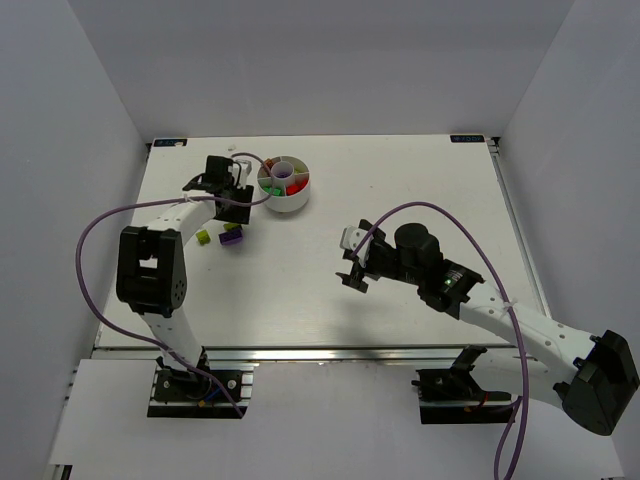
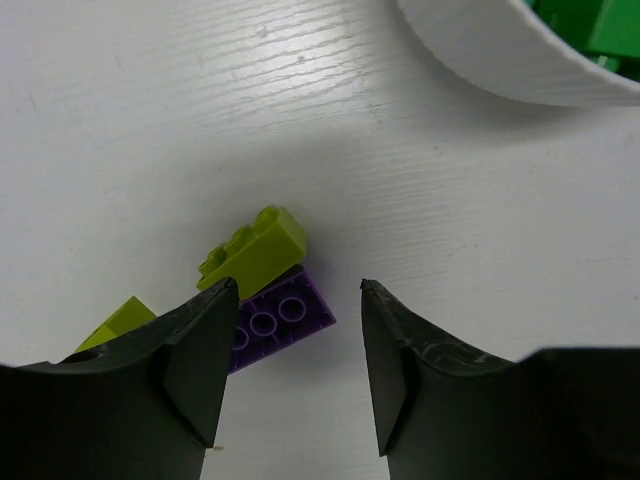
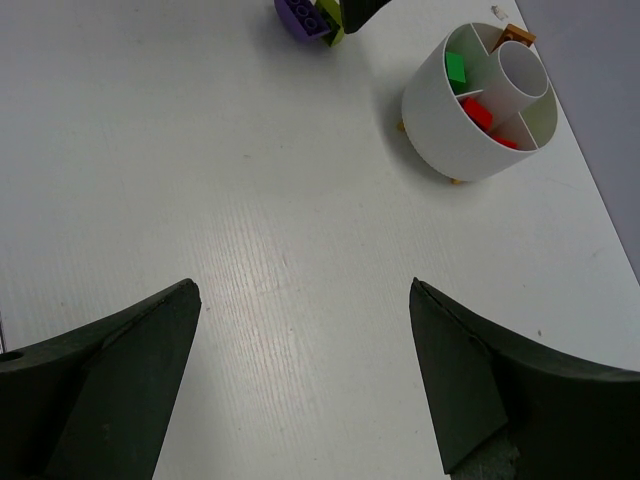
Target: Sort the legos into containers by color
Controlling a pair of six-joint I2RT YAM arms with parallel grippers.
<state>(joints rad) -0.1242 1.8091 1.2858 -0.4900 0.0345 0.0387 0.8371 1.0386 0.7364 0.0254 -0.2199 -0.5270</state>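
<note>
The white dish (image 1: 284, 198) stands at the table's back left, with red (image 1: 296, 187) and green (image 1: 272, 188) legos in its sections. It also shows in the right wrist view (image 3: 440, 120). On the table left of it lie a purple lego (image 2: 285, 310) with a lime-yellow lego (image 2: 255, 250) leaning on it, and another lime-yellow lego (image 2: 115, 325). My left gripper (image 2: 298, 285) is open and empty, hovering just above the purple lego. My right gripper (image 3: 302, 287) is open and empty over bare table at mid-right (image 1: 352, 262).
An orange lego (image 3: 515, 38) sits at the dish's far rim. The left arm's purple cable (image 1: 100, 225) loops over the table's left side. White walls enclose the table on three sides.
</note>
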